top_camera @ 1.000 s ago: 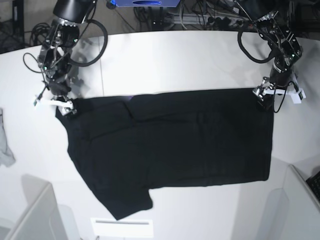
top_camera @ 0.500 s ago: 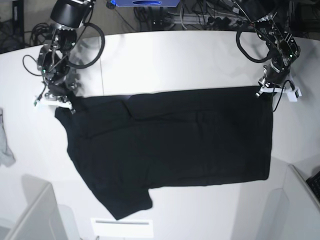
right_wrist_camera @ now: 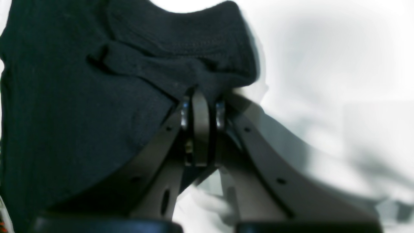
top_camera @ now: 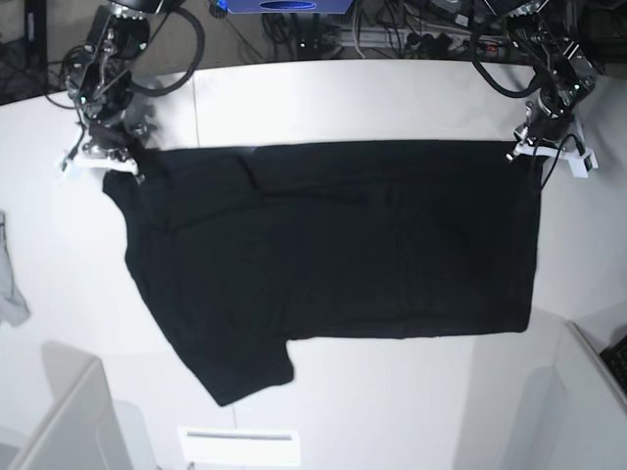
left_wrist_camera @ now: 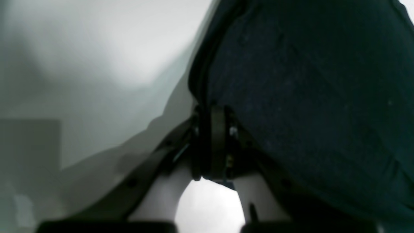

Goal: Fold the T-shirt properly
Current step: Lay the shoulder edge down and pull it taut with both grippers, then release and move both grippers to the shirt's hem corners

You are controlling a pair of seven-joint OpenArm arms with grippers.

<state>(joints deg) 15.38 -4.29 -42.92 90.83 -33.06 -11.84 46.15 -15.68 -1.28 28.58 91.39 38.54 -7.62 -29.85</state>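
Observation:
The black T-shirt (top_camera: 333,245) lies spread across the white table (top_camera: 323,98), plain side up, one sleeve trailing to the front left. My left gripper (top_camera: 526,154) is shut on the shirt's back right corner; in the left wrist view its closed fingertips (left_wrist_camera: 212,123) pinch the cloth's hem (left_wrist_camera: 291,81). My right gripper (top_camera: 120,168) is shut on the back left corner; in the right wrist view the closed fingertips (right_wrist_camera: 200,106) bite a bunched fold of cloth (right_wrist_camera: 129,81). Both corners are raised, so the back edge hangs taut between the grippers.
A pale grey cloth scrap (top_camera: 10,284) lies at the table's left edge. A white paper strip (top_camera: 238,446) lies at the front. Grey panels stand at the front left (top_camera: 59,421) and front right (top_camera: 588,401). Cables hang behind the table.
Both grippers have moved toward the back of the table with the shirt's corners, dragging the whole shirt back and pulling its back edge straighter.

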